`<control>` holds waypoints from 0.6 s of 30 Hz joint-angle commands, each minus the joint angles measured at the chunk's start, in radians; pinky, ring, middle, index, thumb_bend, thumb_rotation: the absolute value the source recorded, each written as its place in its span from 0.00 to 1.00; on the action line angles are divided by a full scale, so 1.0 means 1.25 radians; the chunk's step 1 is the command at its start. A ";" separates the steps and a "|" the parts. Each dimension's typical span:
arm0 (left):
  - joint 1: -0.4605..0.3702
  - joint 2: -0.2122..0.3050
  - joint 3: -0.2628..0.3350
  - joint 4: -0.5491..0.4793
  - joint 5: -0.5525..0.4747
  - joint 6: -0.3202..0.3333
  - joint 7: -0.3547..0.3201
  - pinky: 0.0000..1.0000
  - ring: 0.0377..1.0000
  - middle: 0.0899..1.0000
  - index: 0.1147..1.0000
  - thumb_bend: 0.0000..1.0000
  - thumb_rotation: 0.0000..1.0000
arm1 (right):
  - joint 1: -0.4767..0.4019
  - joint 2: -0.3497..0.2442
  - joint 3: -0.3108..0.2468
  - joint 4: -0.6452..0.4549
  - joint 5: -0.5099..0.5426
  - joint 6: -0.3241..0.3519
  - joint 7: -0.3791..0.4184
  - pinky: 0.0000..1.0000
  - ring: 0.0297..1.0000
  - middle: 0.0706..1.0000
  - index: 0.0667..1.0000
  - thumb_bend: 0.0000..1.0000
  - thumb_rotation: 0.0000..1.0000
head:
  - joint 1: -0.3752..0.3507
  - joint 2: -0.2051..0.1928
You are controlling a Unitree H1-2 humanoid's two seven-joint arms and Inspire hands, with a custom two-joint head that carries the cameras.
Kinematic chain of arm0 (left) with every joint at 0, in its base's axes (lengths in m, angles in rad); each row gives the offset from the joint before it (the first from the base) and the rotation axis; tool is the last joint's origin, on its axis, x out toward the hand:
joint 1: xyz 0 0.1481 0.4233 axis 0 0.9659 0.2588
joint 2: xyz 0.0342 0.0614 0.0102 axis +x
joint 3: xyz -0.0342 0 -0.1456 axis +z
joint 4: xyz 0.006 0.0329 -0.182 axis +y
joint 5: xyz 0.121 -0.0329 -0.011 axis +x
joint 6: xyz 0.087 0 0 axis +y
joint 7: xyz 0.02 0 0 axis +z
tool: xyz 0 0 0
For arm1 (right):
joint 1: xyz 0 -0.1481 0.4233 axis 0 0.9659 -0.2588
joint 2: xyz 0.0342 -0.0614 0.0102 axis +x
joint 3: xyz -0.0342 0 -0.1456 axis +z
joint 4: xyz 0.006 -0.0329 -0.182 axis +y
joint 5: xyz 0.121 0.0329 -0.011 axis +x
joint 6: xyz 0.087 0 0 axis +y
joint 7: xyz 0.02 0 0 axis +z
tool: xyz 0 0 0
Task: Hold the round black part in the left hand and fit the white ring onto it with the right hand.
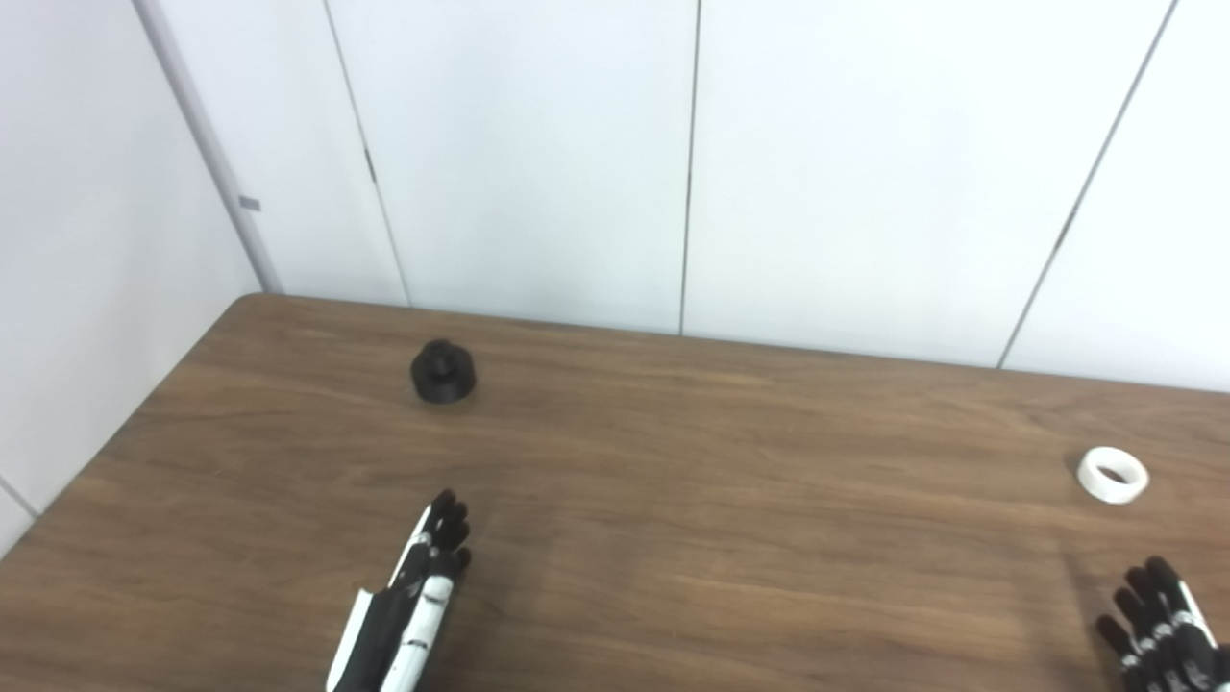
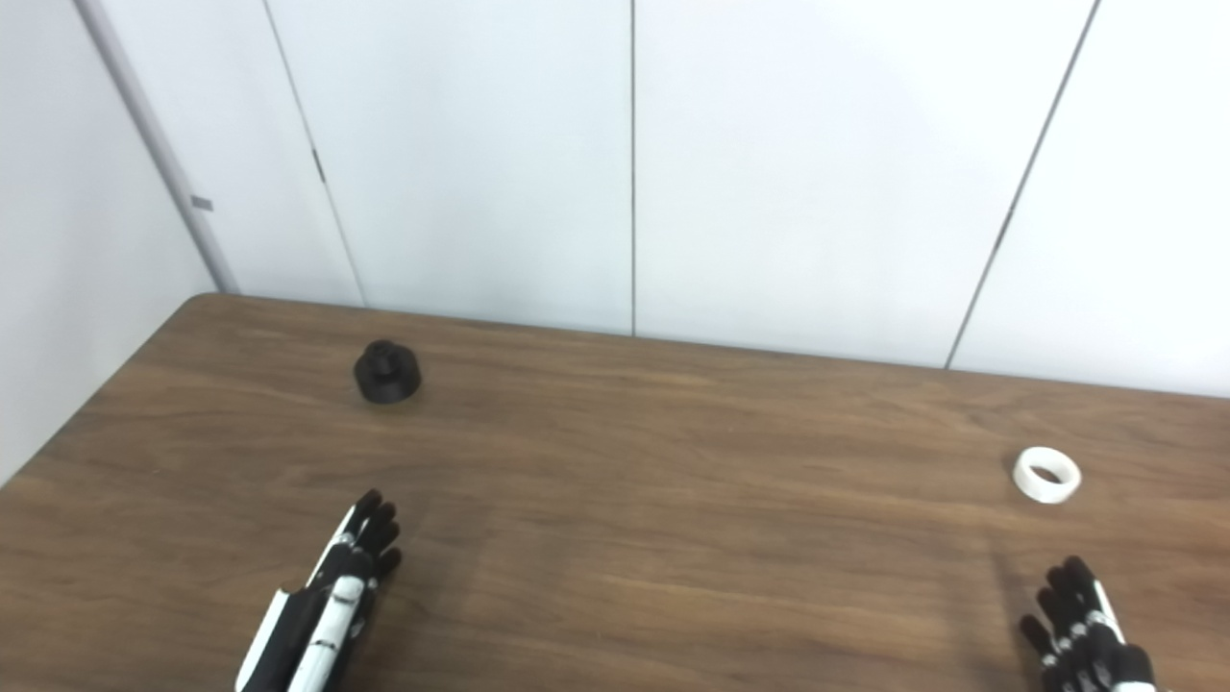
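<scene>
- The wooden counter [image 1: 673, 538] fills the lower half of the frame, with white wall panels [image 1: 528, 144] behind it.
- The black part [image 1: 443, 371] sits on the counter in the upper left of the wood, near the far edge, with nothing touching it.
- The left robot hand [image 1: 418, 586] comes in at the lower left, below the black part and well apart from it. Its fingers are stretched out straight and close together, pointing up the frame; it holds nothing.
- The middle of the counter carries only a faint shadow beside the left robot hand.
- The white ring [image 1: 1113, 474] lies flat on the counter at the right, hole facing up.
- The right robot hand [image 1: 1158, 625] shows at the lower right corner, below the ring and apart from it. Its fingers are spread and raised, and it holds nothing.
</scene>
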State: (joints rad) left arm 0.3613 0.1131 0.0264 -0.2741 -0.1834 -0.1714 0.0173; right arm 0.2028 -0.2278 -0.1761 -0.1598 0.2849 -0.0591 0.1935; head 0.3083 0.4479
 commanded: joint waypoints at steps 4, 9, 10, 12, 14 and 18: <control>-0.001 -0.036 -0.009 0.011 0.015 -0.007 0.000 0.95 0.97 0.97 0.98 0.48 0.73 | 0.007 0.010 -0.002 0.007 -0.004 0.014 -0.018 1.00 1.00 0.99 0.98 0.50 1.00 | 0.008 -0.003; -0.005 -0.034 -0.009 0.014 0.020 -0.004 0.001 0.95 0.97 0.96 0.99 0.48 0.72 | 0.002 0.004 -0.001 0.019 -0.002 0.003 -0.009 1.00 1.00 1.00 0.99 0.48 1.00 | 0.006 -0.005; -0.007 -0.032 -0.008 0.015 0.022 -0.005 0.001 0.95 0.98 0.97 0.99 0.48 0.72 | 0.001 0.006 -0.001 0.022 0.000 0.003 -0.010 1.00 1.00 1.00 0.99 0.48 1.00 | 0.003 -0.005; -0.010 -0.029 -0.006 0.018 0.025 -0.007 0.001 0.97 0.99 0.97 1.00 0.48 0.70 | -0.001 0.009 -0.001 0.025 0.002 0.003 -0.012 1.00 1.00 0.99 0.98 0.48 1.00 | 0.001 -0.006; -0.008 -0.026 -0.003 0.010 0.029 0.004 0.004 0.98 0.99 0.98 1.00 0.47 0.68 | -0.002 0.014 0.000 0.026 -0.002 0.006 -0.018 1.00 0.99 0.98 0.98 0.48 1.00 | -0.002 -0.007; -0.009 -0.014 0.007 -0.013 0.068 0.032 0.017 0.95 0.97 0.96 1.00 0.47 0.60 | -0.005 0.021 0.003 0.033 -0.007 0.001 -0.021 1.00 0.98 0.98 0.98 0.48 1.00 | -0.006 -0.008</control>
State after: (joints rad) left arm 0.3578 0.1152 0.0266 -0.2773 -0.1250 -0.1512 0.0320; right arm 0.1929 -0.2178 -0.1759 -0.1567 0.2818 -0.0523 0.1744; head 0.3007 0.4372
